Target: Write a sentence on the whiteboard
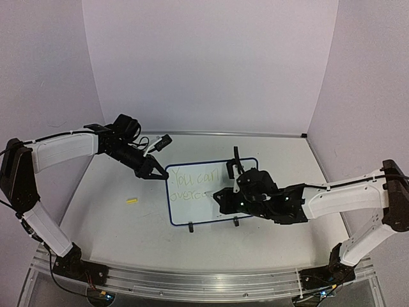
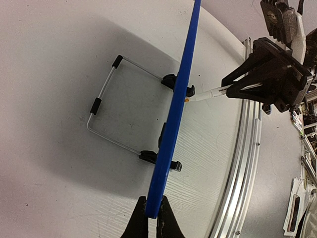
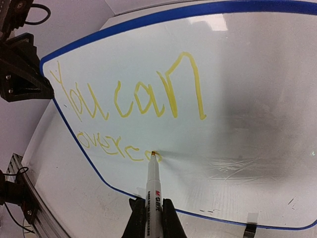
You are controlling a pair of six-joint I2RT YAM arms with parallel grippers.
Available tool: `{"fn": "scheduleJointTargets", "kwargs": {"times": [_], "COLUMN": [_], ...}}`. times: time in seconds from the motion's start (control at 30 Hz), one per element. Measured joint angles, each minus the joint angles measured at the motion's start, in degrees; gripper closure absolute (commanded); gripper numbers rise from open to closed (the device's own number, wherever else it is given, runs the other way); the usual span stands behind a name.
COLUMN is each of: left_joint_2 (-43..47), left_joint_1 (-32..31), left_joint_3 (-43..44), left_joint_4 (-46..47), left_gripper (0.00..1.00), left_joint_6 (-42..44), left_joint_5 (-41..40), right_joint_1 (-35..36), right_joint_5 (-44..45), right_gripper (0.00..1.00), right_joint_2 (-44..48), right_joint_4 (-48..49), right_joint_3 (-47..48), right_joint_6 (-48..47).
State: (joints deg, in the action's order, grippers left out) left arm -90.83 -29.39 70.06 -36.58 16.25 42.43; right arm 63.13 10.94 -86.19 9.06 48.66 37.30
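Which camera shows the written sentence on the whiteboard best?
Right wrist: the sentence fills the frame, legible as "You can overco". Top external shows it small, partly hidden by the right arm. Left wrist sees only the blue edge of the whiteboard, no writing.

Small yellow object (image 1: pixel 131 201) on white table (image 1: pixel 115 224)

The glossy white, blue-framed rectangular whiteboard (image 3: pixel 257 59) is carrying a yellow handwritten sentence (image 3: pixel 171 94); the slim white marker (image 3: pixel 152 183) is showing red lettering.

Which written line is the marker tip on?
The lower line, reading "overco": the marker tip sits at its last letter. The upper line, "You can", lies above.
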Motion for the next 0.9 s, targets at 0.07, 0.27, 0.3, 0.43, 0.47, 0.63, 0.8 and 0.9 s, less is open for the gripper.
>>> {"fn": "scheduleJointTargets", "kwargs": {"times": [0.07, 0.27, 0.3, 0.43, 0.47, 0.63, 0.8, 0.9], "left_joint_2": [0.0, 0.0, 0.0, 0.0, 0.0, 0.0, 0.0, 0.0], "left_joint_1": [0.0, 0.0, 0.0, 0.0, 0.0, 0.0, 0.0, 0.0], "left_joint_3": [0.0, 0.0, 0.0, 0.0, 0.0, 0.0, 0.0, 0.0], "left_joint_4": [0.0, -0.02, -0.02, -0.02, -0.02, -0.02, -0.01, 0.0], "left_gripper": [1.0, 1.0, 1.0, 1.0, 1.0, 1.0, 1.0, 1.0], "left_joint_6": [0.02, 0.07, 0.07, 0.07, 0.07, 0.07, 0.05, 0.02], "left_joint_5": [0.0, -0.02, -0.02, -0.02, -0.02, -0.02, -0.01, -0.02], "right_joint_1": [0.0, -0.17, -0.2, -0.22, -0.22, -0.22, -0.22, -0.2], "right_joint_5": [-0.09, 0.3, 0.43, 0.74, 0.8, 1.09, 1.18, 1.16], "right_gripper": [1.0, 1.0, 1.0, 1.0, 1.0, 1.0, 1.0, 1.0], "right_joint_2": [0.11, 3.46, 3.92, 4.37, 4.32, 3.46, 2.06, 1.75], "right_joint_4": [0.02, 0.2, 0.26, 0.22, 0.14, 0.18, 0.01, -0.17], "right_joint_3": [-0.04, -1.96, -1.98, -1.99, -1.99, -1.99, -1.87, -1.67], "right_joint_6": [-0.02, 0.02, 0.02, 0.05, 0.05, 0.04, 0.02, 0.0]}}
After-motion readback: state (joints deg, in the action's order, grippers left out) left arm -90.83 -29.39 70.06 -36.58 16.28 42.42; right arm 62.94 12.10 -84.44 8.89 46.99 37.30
